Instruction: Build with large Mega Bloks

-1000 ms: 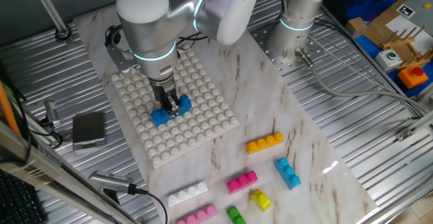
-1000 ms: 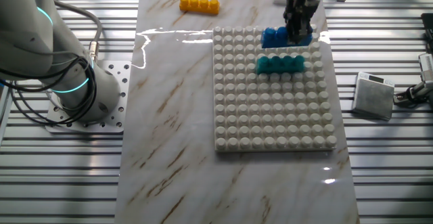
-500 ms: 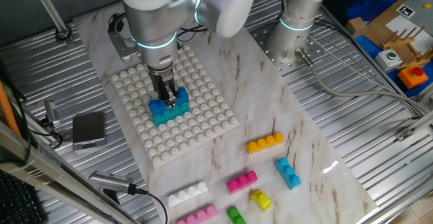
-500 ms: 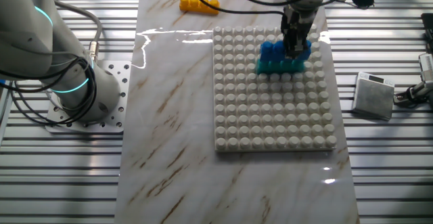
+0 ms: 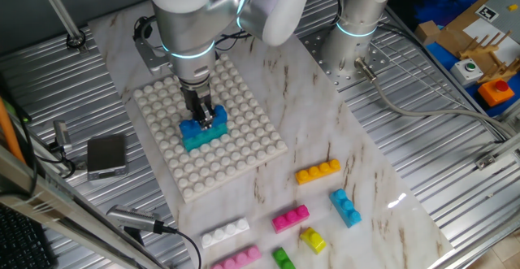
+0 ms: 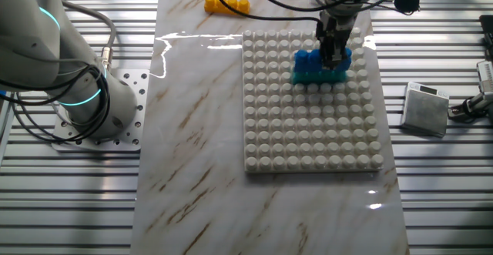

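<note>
The gripper (image 5: 205,116) fingers are clamped round a blue brick (image 6: 312,57), which is sat right on top of the teal brick (image 6: 317,75) on the white baseplate (image 5: 236,159). Orange (image 5: 318,171), magenta (image 5: 290,218) and white (image 5: 225,233) bricks are left loose on the marble tabletop (image 5: 366,180) nearby.

A blue brick (image 5: 195,127) sits stacked on a teal brick (image 5: 203,138). Toward five o'clock lie loose orange (image 5: 318,171), magenta (image 5: 290,218), blue (image 5: 345,207), yellow (image 5: 313,239), green (image 5: 283,258), white (image 5: 225,233) and pink (image 5: 236,258) bricks.
</note>
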`<state>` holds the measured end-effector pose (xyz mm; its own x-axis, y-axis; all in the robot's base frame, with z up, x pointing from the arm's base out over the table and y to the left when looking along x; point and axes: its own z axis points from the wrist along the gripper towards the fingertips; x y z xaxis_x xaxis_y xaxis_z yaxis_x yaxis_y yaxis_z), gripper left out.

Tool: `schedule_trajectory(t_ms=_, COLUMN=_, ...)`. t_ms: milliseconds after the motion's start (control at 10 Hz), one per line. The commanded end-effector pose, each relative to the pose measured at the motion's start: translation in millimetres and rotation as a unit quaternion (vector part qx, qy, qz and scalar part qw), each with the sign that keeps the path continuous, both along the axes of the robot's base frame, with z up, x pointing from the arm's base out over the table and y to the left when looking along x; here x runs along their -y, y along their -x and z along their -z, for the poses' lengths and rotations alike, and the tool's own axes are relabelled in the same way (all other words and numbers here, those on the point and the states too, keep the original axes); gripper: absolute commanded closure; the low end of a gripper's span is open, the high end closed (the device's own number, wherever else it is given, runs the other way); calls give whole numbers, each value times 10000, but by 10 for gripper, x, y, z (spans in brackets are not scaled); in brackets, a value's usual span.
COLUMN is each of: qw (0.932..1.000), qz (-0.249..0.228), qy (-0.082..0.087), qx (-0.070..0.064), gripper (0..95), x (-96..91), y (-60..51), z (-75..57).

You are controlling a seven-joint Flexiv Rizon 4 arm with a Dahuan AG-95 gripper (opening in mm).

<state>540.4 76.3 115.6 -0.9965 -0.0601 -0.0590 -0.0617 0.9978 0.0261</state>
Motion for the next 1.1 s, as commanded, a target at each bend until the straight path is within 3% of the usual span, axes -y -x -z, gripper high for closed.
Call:
schedule_trajectory(t_ms=100, qw=10000, qz=5, qy=-8, qx=21, gripper=950, x=8, y=-14, z=27)
schedule_trajectory(t_ms=1100, qw=10000, qz=-9, qy=-11, qx=59, gripper=950, x=-38, y=9, z=126)
